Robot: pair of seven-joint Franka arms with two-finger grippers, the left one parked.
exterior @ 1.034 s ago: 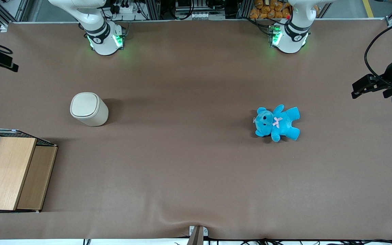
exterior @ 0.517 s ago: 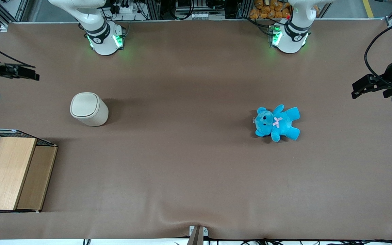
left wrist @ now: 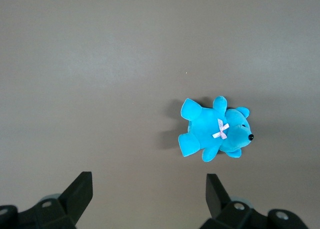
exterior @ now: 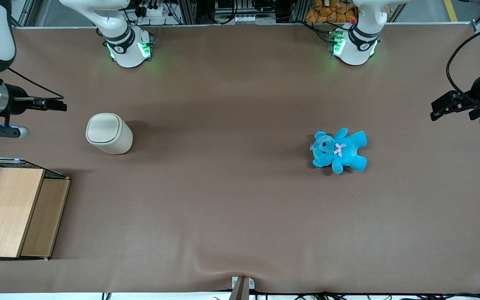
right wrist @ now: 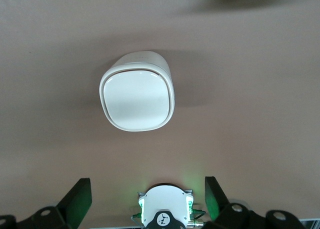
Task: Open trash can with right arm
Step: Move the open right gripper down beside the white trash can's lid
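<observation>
The right arm's gripper point(exterior: 58, 105), fingers spread wide in the wrist view, hangs near the trash can point(exterior: 108, 133). Its closed lid point(right wrist: 138, 100) should be approached from above and pressed gently.

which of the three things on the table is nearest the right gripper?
The trash can. The gripper, fingers open, hovers beside it; the wooden-topped crate is farther, the teddy farthest.

The hand point(right wrist: 145, 196), fingers point(right wrist: 80, 194) spread apart, hovers above the closed trash can point(right wrist: 137, 91) on the table point(right wrist: 250, 114).
</observation>
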